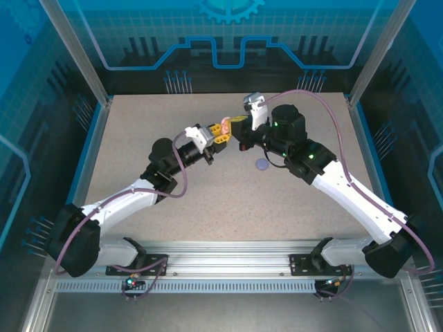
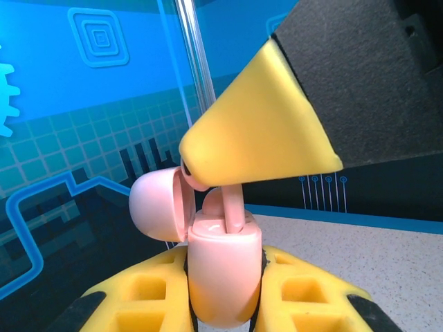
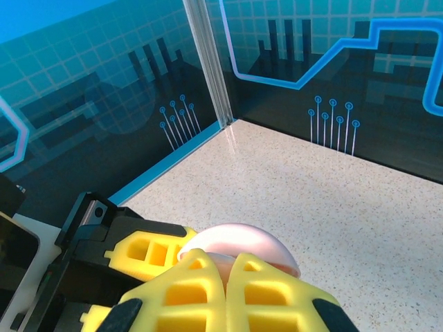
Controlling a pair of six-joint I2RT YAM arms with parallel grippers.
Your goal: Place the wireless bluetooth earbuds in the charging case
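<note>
My left pincer (image 1: 220, 133) clenches the pink charging case (image 2: 225, 256), its lid (image 2: 158, 205) swung open toward 9 o'clock. At the case's 12 o'clock a pink earbud (image 2: 232, 205) stands stem-down in it, touched by my closed right pincer (image 1: 235, 122). A small purple disc (image 1: 261, 164) lies on the table (image 1: 173, 228) at that pincer's 5 o'clock.

Lettering and markings: none legible.
The enclosure panels carry printed graphics without words or numbers: a gear emblem (image 1: 229, 8) on the back panel, a concentric-square motif (image 2: 100, 37) and pin-headed circuit lines (image 3: 332, 124).
</note>
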